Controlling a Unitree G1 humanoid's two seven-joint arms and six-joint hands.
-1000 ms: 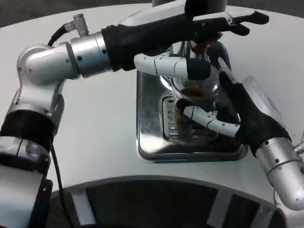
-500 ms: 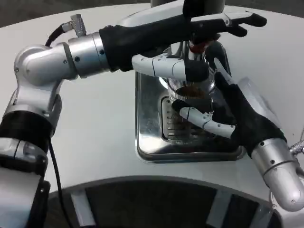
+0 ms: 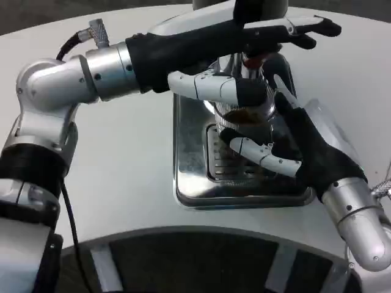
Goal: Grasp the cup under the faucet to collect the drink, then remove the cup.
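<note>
A clear cup with brown drink in it stands on the grate of a steel drip tray, right under the faucet with its red part. My right hand grips the cup from the right, white fingers wrapped across its front. My left hand reaches in from the left and lies stretched over the top of the faucet, pressing on it, with its thumb below at the level of the cup's rim. The cup's lower half is partly hidden by my right fingers.
The dispenser body rises at the back behind the tray. White table spreads to the left and right of the tray. My left forearm crosses above the table's left half. The table's dark front edge runs along the bottom.
The whole picture has shifted slightly left. Both hands keep their places on the faucet and the cup.
</note>
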